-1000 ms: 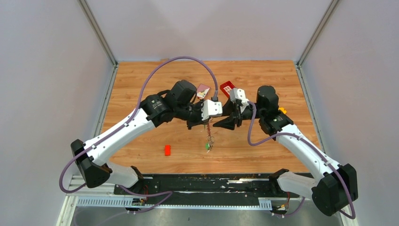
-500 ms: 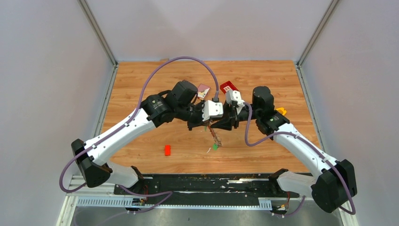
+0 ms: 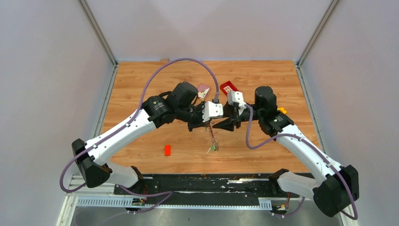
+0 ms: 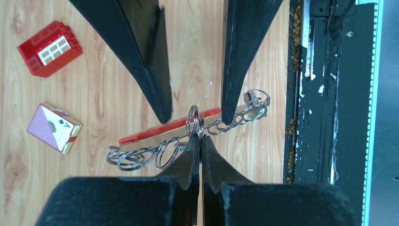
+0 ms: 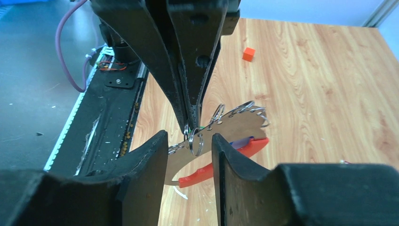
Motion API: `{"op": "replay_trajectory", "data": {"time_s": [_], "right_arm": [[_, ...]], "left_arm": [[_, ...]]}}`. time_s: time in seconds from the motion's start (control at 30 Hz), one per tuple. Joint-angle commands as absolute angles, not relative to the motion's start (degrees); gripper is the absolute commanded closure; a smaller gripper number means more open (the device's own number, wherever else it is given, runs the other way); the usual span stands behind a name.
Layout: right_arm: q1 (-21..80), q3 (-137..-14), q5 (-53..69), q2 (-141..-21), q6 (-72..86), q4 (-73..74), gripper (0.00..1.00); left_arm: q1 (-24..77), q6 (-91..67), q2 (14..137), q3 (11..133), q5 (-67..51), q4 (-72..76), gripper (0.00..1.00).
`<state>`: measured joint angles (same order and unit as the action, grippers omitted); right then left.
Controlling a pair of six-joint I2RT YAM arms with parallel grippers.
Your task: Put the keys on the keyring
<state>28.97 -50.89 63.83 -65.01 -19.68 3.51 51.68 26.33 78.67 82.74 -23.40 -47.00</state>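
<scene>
left gripper (image 4: 201, 138) jaws are pressing together, pinching one ring of the keyring (image 4: 162, 151) right at the tips. right gripper (image 4: 196, 117) jaws are standing apart, straddling that same ring from the opposite side. The right wrist view is showing a gap on both sides, so they are not clamping. The rest of the chain is hanging off the pinched ring, running down from the tips at the centre of the top view, with its red curved piece (image 4: 160, 130) lying along the rings. A green key (image 3: 214, 148) is dangling at the chain's lower end. A red block (image 3: 167, 149) is sitting left of it on the table (image 3: 141, 84), well apart. A red brick (image 4: 49, 47) and a card box (image 4: 54, 128) are lying at the left edge of the left wrist view.
</scene>
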Motion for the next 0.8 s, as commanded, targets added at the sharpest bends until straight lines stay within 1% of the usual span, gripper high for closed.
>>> {"op": "replay_trajectory", "data": {"time_s": [0.0,0.13,0.27,0.43,0.77], "right_arm": [[27.7,-53.8,63.9,-61.2,-24.6,7.0,0.60],[27.4,-54.2,65.3,-60.1,-26.3,9.1,0.60],[27.4,-53.5,69.1,-60.0,-26.1,8.7,0.66],[27.4,-52.8,70.5,-61.6,-26.5,9.1,0.69],[28.1,-52.6,69.7,-63.8,-25.8,8.6,0.71]], "left_arm": [[51.9,26.6,76.2,81.5,-23.6,-44.0,1.00],[51.9,26.3,76.0,81.0,-24.0,-43.5,1.00],[51.9,25.9,75.8,80.8,-24.2,-42.9,1.00],[51.9,25.4,75.7,81.0,-24.6,-42.8,1.00],[51.9,25.0,75.6,81.0,-25.4,-42.5,1.00]]}}
